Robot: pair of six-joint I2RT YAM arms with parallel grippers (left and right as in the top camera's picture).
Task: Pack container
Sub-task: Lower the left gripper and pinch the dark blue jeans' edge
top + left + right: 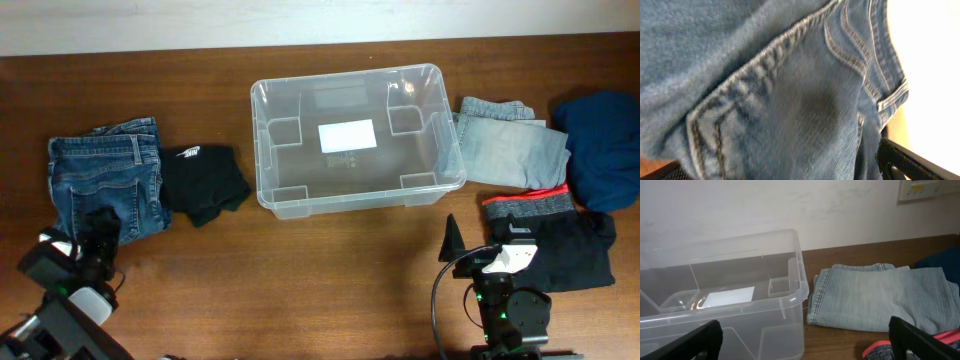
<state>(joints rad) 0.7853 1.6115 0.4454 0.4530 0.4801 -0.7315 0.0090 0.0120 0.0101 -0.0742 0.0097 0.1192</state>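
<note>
Left wrist view is filled with denim: the left jaws stand wide open, one dark fingertip (912, 161) showing at 5 o'clock and the other barely at 7 o'clock, with a pocket seam of the dark blue jeans (790, 100) between them. Nothing is gripped. The right jaws are also spread wide and empty, their fingertips (690, 342) low in the right wrist view, aimed over the table (330, 270) toward the tub's near corner and the pale jeans (870, 297).

Overhead, the container (350, 78) sits mid-table toward 12 o'clock, empty, its white label showing through the base. At its 9 o'clock lie a black garment (205, 182) and, beyond it, the dark blue jeans. Just beside its 3 o'clock wall are the pale jeans, then a navy garment (605, 150). At 4 o'clock is a black piece with a red-and-grey band (560, 250), by the right arm.

The tub looks light, stiff and slick – likely to skate on the wood if bumped. If it needs steadying, the rim lip on a short side is the place to hold it. The clothes are soft and will sag.

The rim is the edge to clear – each load should rise above it before crossing. Bare table at the tub's 6 o'clock gives both arms free room
</note>
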